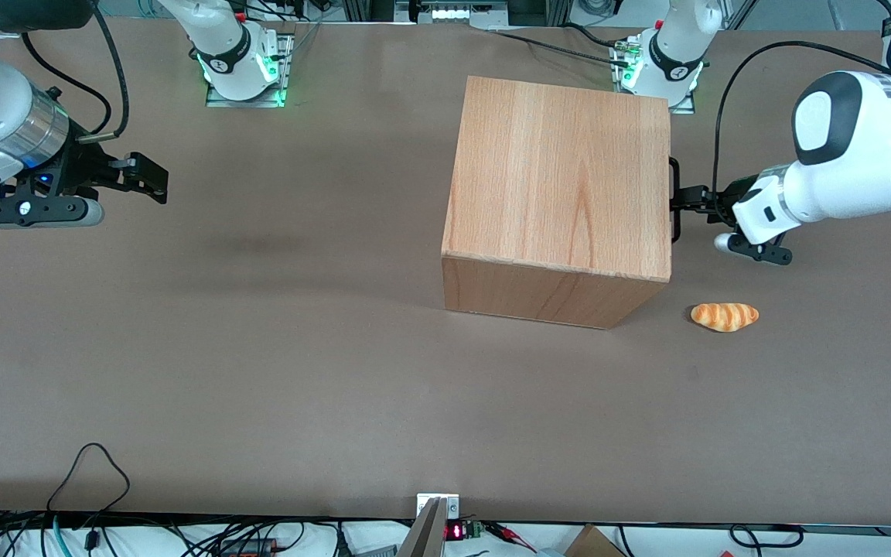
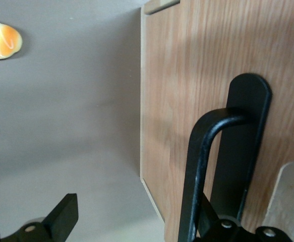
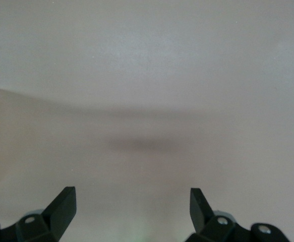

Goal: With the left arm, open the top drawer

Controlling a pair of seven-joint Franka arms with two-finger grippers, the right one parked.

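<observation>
The big wooden cabinet [image 1: 561,193] blocks the middle of the table [image 1: 260,371]. Your left arm's gripper [image 1: 681,203] is right up against its front, at the black handle [image 2: 222,166], with fingers spread wide, so there is no room to go forward. A little bread roll [image 1: 725,316] lies on the table nearer the front camera than the gripper, with bare table around it.
</observation>
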